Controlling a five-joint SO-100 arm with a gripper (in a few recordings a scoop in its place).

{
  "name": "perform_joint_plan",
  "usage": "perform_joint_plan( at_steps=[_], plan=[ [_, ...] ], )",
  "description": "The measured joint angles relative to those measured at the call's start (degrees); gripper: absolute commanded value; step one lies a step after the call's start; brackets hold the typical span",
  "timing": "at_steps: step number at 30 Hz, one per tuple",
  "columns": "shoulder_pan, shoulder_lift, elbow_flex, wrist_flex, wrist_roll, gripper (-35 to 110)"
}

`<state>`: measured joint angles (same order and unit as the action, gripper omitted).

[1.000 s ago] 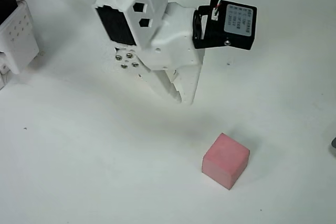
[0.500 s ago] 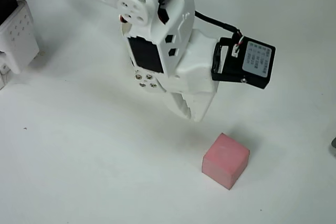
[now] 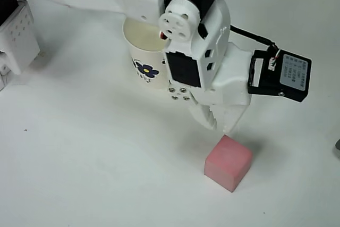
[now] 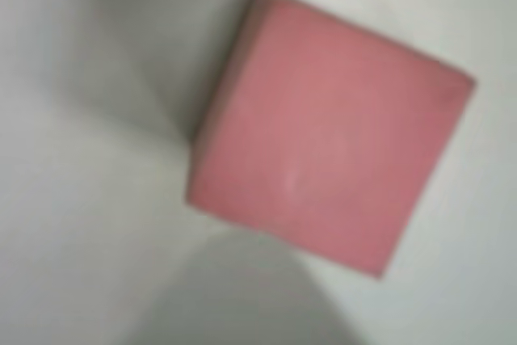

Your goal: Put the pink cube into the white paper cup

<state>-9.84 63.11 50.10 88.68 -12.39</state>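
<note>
End effector [image 3: 224, 126] just above pink cube [image 3: 228, 162] (fingers together)

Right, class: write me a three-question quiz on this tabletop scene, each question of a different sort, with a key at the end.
1. True or false: the pink cube lies inside the white paper cup.
2. Multiple choice: in the overhead view, the pincer tip is
A) just above the cube's upper edge
B) inside the cup
C) at the picture's left edge
3. Fill in: the flower printed on the cup's side is dark ____ with a yellow centre.

Key
1. False; the cube sits on the white table, apart from the cup.
2. A
3. blue
</note>
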Motion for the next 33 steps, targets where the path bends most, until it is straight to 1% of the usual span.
perform_joint_plan(
  at_steps=[4,7,12,16,20,23,25,28,33],
  plan=[
    [0.0,-1.4,-4.0,2.0,-0.3,23],
    [0.0,-1.4,-4.6,2.2,-0.3,27],
    [0.1,-3.3,-4.9,2.2,-0.3,27],
    [0.1,-6.6,-8.5,2.2,-1.8,29],
    [0.0,-13.4,-16.7,4.5,-3.6,32],
    [0.0,-22.1,-28.6,9.1,-4.9,32],
    [0.0,-24.9,-35.8,11.2,-5.3,32],
    [0.1,-26.0,-40.1,12.0,-5.4,33],
    [0.0,-26.1,-41.0,12.2,-5.4,33]
  ],
)
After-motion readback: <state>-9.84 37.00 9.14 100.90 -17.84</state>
